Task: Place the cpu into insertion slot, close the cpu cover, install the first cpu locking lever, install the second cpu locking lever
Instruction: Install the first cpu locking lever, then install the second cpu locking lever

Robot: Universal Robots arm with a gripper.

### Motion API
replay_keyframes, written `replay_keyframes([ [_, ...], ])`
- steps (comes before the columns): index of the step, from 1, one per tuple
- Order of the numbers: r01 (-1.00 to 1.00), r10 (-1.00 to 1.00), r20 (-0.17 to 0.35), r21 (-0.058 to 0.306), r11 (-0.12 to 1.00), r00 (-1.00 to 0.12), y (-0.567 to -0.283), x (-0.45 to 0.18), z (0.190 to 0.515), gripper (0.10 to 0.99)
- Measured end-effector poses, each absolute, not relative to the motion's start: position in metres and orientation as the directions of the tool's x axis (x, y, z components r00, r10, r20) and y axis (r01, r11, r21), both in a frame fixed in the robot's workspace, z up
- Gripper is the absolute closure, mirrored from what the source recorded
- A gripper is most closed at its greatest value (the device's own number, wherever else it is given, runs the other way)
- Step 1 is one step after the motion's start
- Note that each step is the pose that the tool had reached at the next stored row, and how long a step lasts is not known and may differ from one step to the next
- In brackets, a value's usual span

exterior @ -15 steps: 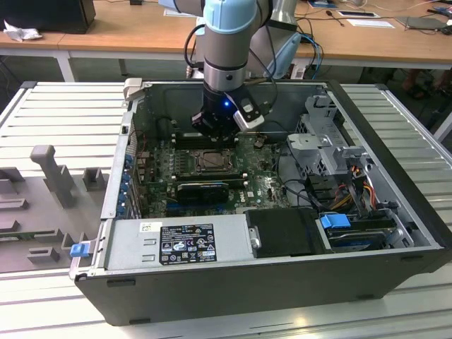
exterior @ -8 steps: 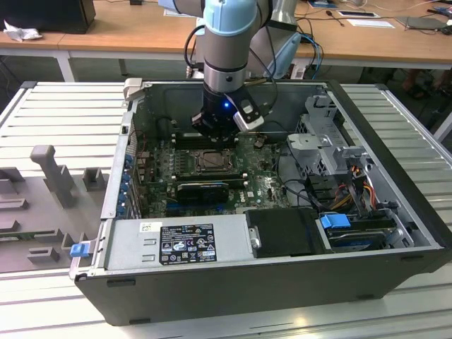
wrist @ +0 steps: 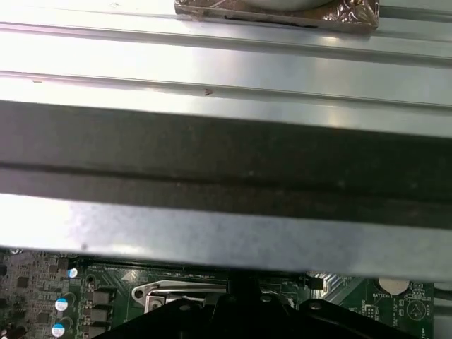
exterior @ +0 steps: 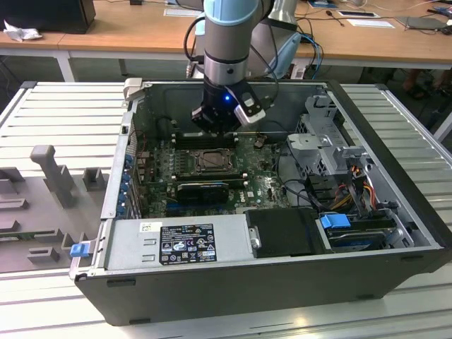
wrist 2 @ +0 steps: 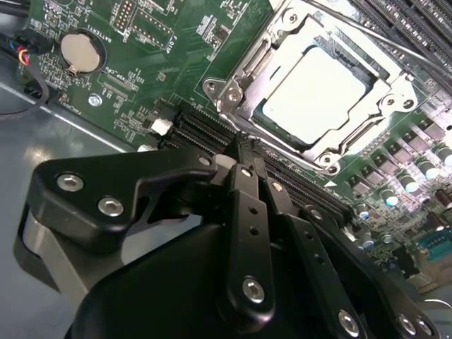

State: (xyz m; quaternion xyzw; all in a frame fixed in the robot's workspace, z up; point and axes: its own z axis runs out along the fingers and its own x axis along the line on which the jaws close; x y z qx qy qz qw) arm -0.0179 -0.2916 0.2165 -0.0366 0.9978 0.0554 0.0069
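Already seated in the insertion slot (wrist 2: pixel 321 92) — the cpu (wrist 2: pixel 314 88), under the cpu cover (wrist 2: pixel 240 78). Just beside the slot — the gripper (wrist 2: pixel 244 152), fingers clenched, grasping nothing.

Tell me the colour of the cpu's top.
Pale silvery-grey, almost white under the light. The cpu shows best in the second wrist view.

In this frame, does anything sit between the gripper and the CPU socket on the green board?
Nothing visible does. In the second wrist view the black gripper hangs beside the metal-rimmed square insertion slot, where the pale silvery square cpu already lies inside the thin silvery cpu cover frame.
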Motion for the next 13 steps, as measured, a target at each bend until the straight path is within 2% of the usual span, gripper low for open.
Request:
replay_keyframes([
  [10,-0.074,-0.072,-0.018,0.11,0.991,-0.997,-0.296,-0.018,0.217,0.98],
  [13,-0.074,-0.072,-0.018,0.11,0.991,-0.997,-0.296,-0.018,0.238,0.98],
])
